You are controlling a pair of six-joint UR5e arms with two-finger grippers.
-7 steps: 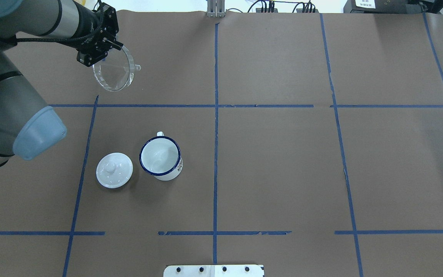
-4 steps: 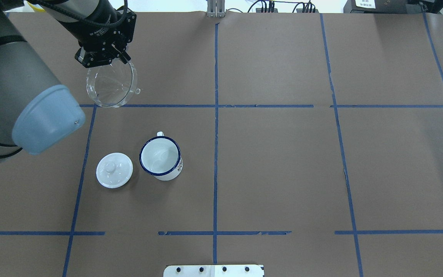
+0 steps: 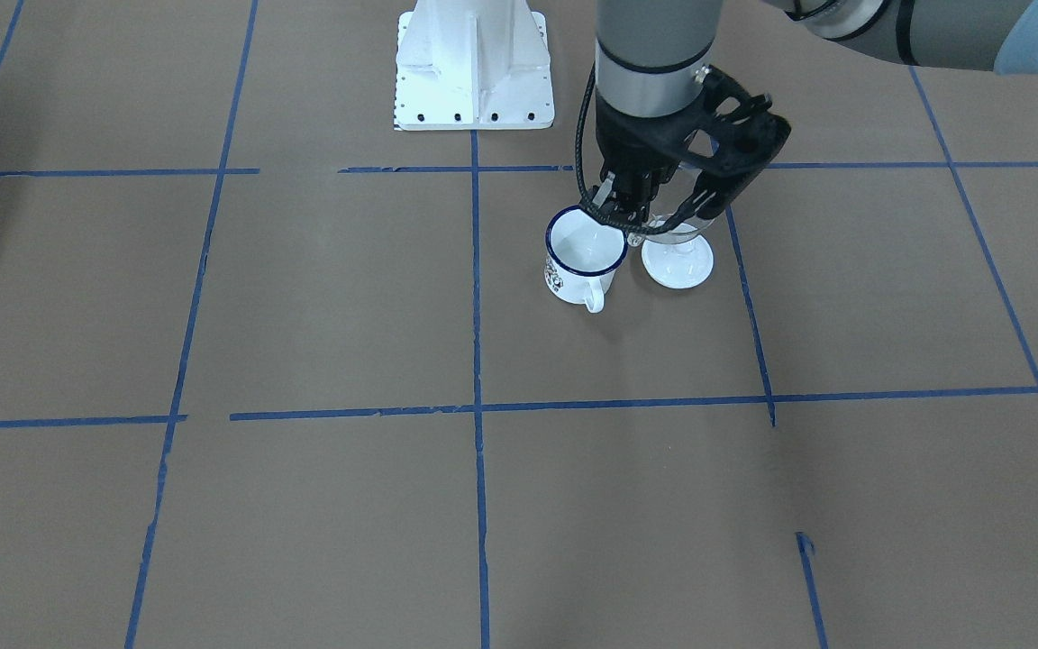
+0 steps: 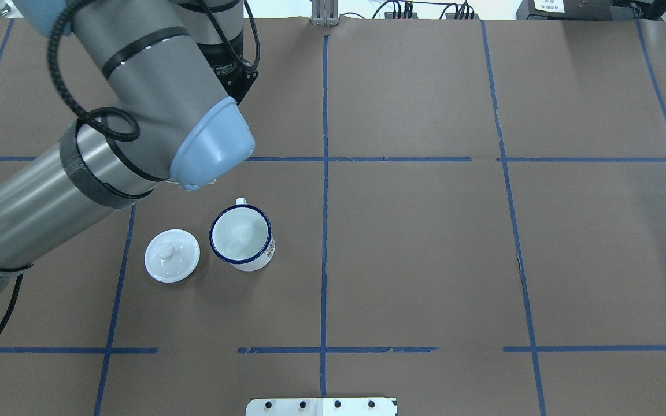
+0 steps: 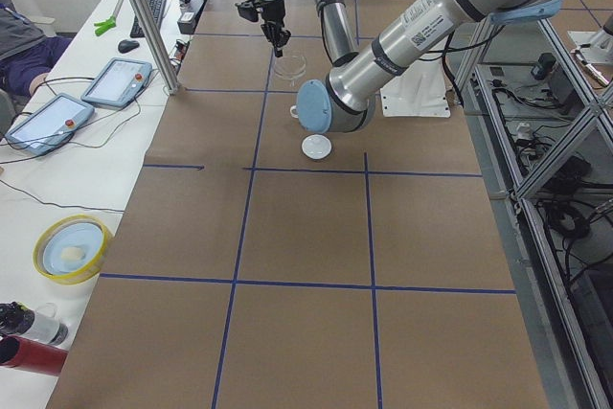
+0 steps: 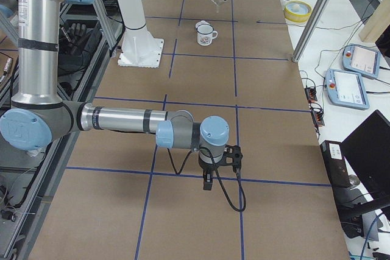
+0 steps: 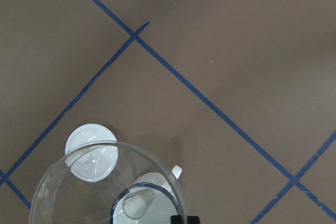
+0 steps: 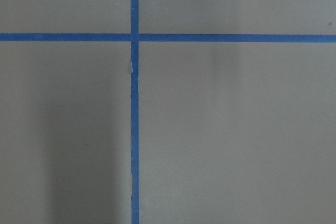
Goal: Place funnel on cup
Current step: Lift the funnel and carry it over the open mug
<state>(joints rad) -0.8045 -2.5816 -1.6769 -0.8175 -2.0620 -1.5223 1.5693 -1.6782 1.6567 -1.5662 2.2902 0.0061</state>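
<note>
The white cup [image 4: 241, 236] with a dark blue rim stands upright on the brown paper, handle away from the robot; it also shows in the front view [image 3: 584, 252]. My left gripper [image 3: 632, 214] is shut on the rim of the clear funnel [image 3: 677, 233] and holds it in the air, spout down, close to the cup and apart from it. In the left wrist view the funnel [image 7: 105, 187] fills the bottom, with the cup [image 7: 157, 182] seen through it. In the overhead view my arm hides the gripper and funnel. My right gripper [image 6: 208, 181] hangs over bare paper far away; it is open.
A round white lid [image 4: 171, 255] with a knob lies flat just left of the cup; it also shows in the front view [image 3: 678, 263]. Blue tape lines cross the paper. The white robot base [image 3: 474, 63] stands on the near side of the cup.
My left arm has swung toward the robot and to the right with the funnel, from the far left square to near the cup. Its elbow now hides the gripper from above.
</note>
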